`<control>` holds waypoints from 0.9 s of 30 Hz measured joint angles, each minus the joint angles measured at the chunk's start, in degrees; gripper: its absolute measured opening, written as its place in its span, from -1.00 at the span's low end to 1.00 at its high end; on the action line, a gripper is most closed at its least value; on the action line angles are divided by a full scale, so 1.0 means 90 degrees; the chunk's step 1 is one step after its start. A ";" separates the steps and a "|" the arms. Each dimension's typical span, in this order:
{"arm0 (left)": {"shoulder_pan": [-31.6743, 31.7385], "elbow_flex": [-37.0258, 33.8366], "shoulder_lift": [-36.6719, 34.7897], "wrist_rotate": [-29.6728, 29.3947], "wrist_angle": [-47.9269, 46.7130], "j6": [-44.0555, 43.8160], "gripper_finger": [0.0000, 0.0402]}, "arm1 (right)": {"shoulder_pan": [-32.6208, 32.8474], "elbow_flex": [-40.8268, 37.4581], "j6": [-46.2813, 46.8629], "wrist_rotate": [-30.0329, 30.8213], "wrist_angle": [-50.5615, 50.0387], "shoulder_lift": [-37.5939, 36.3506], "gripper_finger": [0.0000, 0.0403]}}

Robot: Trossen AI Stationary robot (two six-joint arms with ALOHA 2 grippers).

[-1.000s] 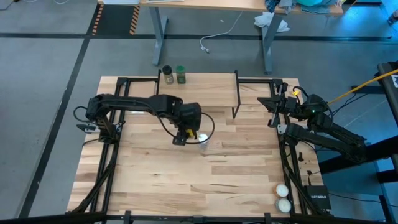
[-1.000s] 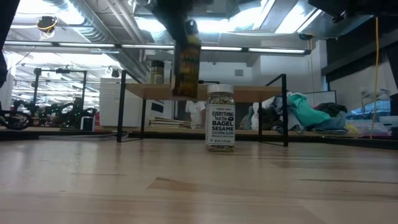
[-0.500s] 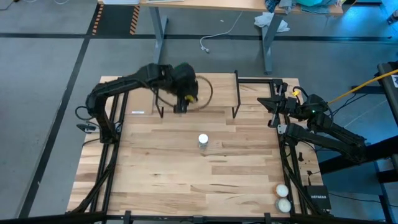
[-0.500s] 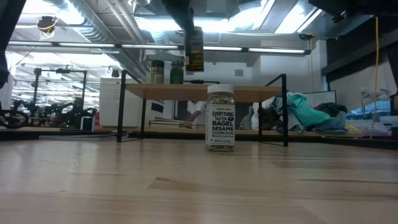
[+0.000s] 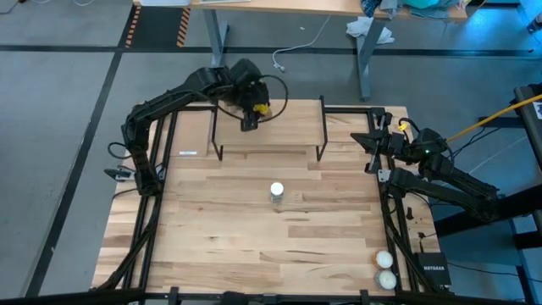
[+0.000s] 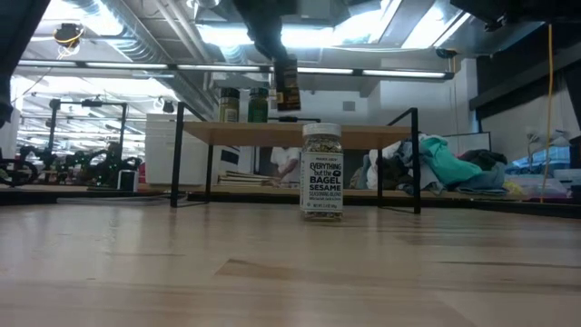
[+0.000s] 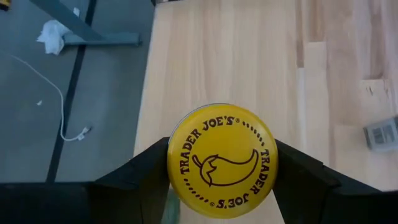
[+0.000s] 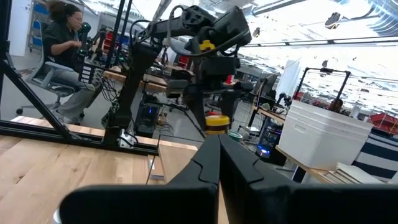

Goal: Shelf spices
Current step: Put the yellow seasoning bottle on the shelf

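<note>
My left gripper is shut on the amber jar with the yellow lid, which hangs over the left part of the shelf at the table's far edge. In the low view this jar is above the shelf board. On the board's left end stand two other jars on their bases. The white-lidded jar stands upright mid-table. My right gripper is shut and holds nothing, at the table's right edge. My left gripper pinches the yellow-lidded jar between its two fingers, one on each opposite side just beneath the lid's rim. The fingers come from above, slanting toward the table's right side. The jar hangs below them, about upright, clear of the shelf board.
Two whitish balls lie at the table's near right corner. A small white tag lies near the shelf's left leg. Black rails run along both table sides. A person sits beyond the table in the right wrist view.
My left gripper has carried the yellow-lidded jar up from beside the white-lidded jar toward the table's far edge, and the jar now hangs over the shelf. The gripper has stayed shut on it. The white-lidded jar has kept its place.
</note>
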 joint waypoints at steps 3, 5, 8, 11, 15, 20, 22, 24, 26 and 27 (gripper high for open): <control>0.0093 0.0374 0.0261 0.0064 -0.0200 -0.0006 0.08 | 0.0000 0.0001 -0.0004 -0.0001 0.0014 0.0000 -0.97; 0.0111 0.0671 0.0481 0.0203 -0.0247 -0.0013 0.08 | 0.0000 0.0001 -0.0005 0.0000 0.0018 0.0001 -0.97; 0.0138 0.1147 0.0779 0.0243 -0.0407 0.0022 0.08 | 0.0000 -0.0001 -0.0005 0.0001 0.0018 0.0001 -0.97; 0.0200 0.1617 0.1091 0.0269 -0.0659 0.0058 0.08 | 0.0002 0.0001 -0.0005 -0.0002 0.0014 0.0001 -0.97; 0.0316 0.2076 0.1463 0.0355 -0.0869 0.0046 0.08 | 0.0002 0.0001 -0.0006 -0.0002 0.0013 0.0001 -0.97; 0.0469 0.2196 0.1657 0.0420 -0.0998 0.0007 0.08 | 0.0001 -0.0001 -0.0007 -0.0002 0.0014 0.0001 -0.97; 0.0517 0.2182 0.1665 0.0430 -0.1007 -0.0001 0.08 | 0.0000 0.0001 -0.0007 -0.0002 0.0013 0.0001 -0.97; 0.0551 0.2184 0.1658 0.0448 -0.0957 -0.0003 0.08 | 0.0001 0.0001 -0.0007 -0.0002 0.0016 0.0001 -0.97; 0.0600 0.2213 0.1654 0.0454 -0.0977 -0.0034 0.08 | 0.0001 0.0001 -0.0011 -0.0002 0.0015 0.0001 -0.97; 0.0623 0.2213 0.1653 0.0478 -0.0986 -0.0044 0.08 | 0.0000 0.0001 -0.0025 -0.0002 0.0016 0.0001 -0.97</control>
